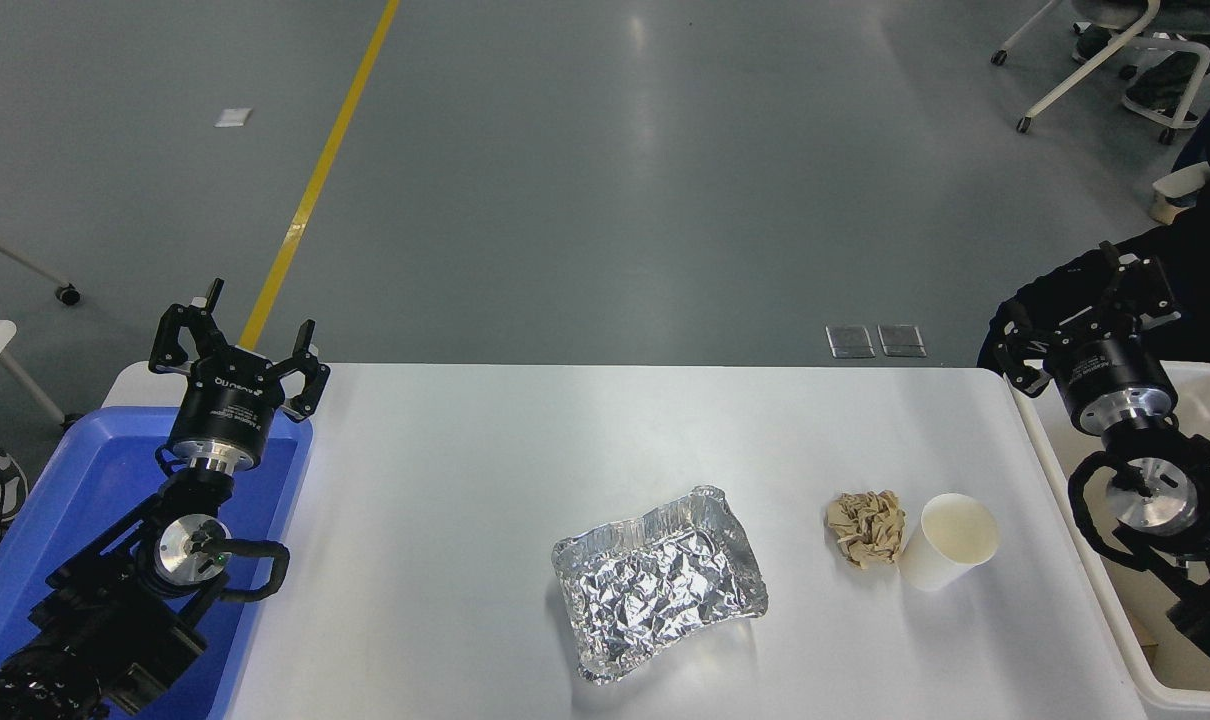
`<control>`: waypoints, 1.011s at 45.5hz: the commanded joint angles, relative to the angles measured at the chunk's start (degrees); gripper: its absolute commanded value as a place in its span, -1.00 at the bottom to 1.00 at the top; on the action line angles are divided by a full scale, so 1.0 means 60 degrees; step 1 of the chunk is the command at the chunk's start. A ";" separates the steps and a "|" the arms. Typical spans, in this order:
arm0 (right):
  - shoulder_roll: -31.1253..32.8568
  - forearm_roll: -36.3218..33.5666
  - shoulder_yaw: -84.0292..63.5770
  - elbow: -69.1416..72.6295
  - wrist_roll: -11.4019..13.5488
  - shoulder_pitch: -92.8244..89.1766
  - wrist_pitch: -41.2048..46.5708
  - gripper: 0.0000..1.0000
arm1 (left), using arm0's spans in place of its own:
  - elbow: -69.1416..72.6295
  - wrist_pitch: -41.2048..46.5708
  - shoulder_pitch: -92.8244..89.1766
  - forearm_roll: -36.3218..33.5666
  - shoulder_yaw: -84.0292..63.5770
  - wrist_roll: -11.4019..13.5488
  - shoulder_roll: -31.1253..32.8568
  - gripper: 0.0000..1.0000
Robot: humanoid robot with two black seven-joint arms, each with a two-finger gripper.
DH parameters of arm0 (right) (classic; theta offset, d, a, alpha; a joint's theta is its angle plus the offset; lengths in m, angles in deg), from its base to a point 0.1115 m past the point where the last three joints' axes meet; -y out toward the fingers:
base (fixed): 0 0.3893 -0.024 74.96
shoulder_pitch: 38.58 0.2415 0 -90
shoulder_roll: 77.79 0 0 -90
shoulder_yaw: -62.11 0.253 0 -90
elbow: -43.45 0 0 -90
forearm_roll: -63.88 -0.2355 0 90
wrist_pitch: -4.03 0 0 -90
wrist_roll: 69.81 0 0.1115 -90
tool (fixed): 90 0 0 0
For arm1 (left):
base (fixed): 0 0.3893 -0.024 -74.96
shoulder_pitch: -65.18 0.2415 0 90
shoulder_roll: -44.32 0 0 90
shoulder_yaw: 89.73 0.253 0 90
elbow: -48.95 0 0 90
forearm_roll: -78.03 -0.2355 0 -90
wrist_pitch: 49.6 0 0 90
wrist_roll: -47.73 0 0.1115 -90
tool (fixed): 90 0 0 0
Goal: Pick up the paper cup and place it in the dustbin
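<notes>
Pretty much nothing done yet: the paper cup (947,541) sits upright on the table (445,470), touching the crumpled paper ball (866,527) at its left, with the foil tray (659,581) further left. The right gripper (1085,300) hangs over the dustbin (1150,680) with fingers spread and empty, well apart from the cup. The left gripper (238,345) is parked over the blue bin (25,570), also spread, so the whole grab-and-drop is left.

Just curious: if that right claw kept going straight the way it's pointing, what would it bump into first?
Probably nothing on the table. The right gripper, open above the dustbin, points away past its far rim toward bare floor; depth is unclear.
</notes>
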 commanded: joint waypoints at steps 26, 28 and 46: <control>-0.0028 0.0011 -0.0073 -0.0013 0.0010 0.0042 -0.0001 1.00 | -0.0006 0.0005 0.0000 0.0000 0.0029 -0.0008 0.0000 0.96; -0.0043 0.0011 -0.0088 -0.0013 0.0010 0.0042 -0.0001 1.00 | -0.0006 0.0005 0.0000 0.0000 0.0029 -0.0008 0.0000 0.96; -0.0116 0.0011 -0.0176 -0.0013 0.0010 0.0042 -0.0001 1.00 | 0.0008 0.0005 0.0000 0.0000 0.0029 -0.0008 0.0000 0.96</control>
